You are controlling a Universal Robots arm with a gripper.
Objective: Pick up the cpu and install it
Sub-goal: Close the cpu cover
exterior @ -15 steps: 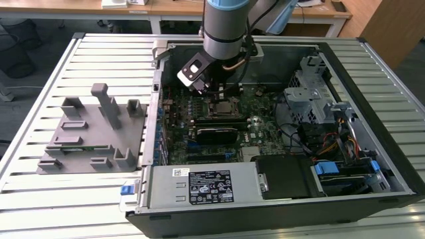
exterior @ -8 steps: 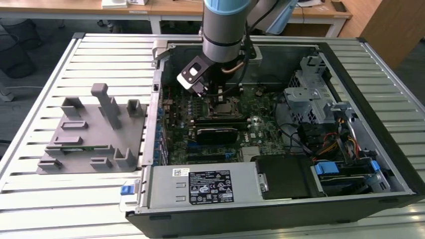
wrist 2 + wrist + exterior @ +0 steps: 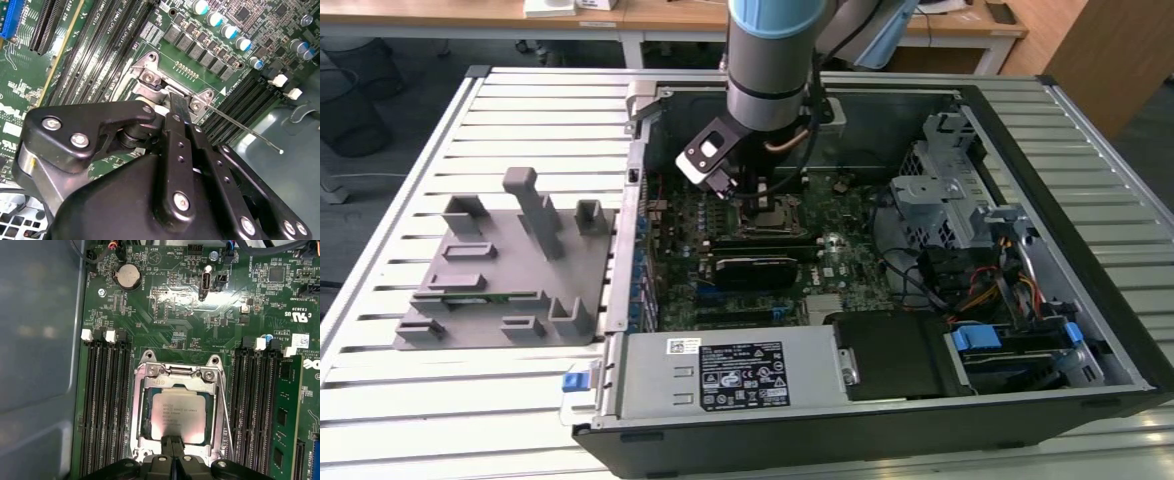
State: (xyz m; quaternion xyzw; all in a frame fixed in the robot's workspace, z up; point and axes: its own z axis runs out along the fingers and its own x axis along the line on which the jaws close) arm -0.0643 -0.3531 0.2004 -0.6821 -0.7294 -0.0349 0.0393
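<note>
Arm: a light-blue and grey robot arm point(image 3: 767, 60) is seen reaching down from the upper centre of the exterior view into an open computer case point(image 3: 1067, 300)
Gripper: the gripper point(image 3: 175, 441) is held low over the processor socket; in the first wrist view its two black fingers point(image 3: 171, 452) are seen pressed together, with a thin seam between them and nothing clamped
Fingertip contact: the closed tips are seen at one edge of the cpu; whether they touch it cannot be told
cpu: the cpu point(image 3: 179, 412) is seen lying flat inside the socket, silvery top upward, squarely within the opening
Socket frame: a metal socket frame point(image 3: 137, 405) is seen around the cpu, with screws at its two visible corners
Lever: a thin wire lever point(image 3: 245, 127) is seen running out past one corner of the frame
Memory slots: black memory slots point(image 3: 107, 410) are set on both sides of the socket
Motherboard: a green motherboard point(image 3: 165, 315) carries a round coin battery point(image 3: 129, 276)
Fixture: a grey plastic fixture point(image 3: 480, 270) is placed on the slatted table point(image 3: 454, 400) at the exterior view's left, well apart from the gripper
Power supply: a metal power supply point(image 3: 720, 370) is seen in the lower centre of the exterior view
</note>
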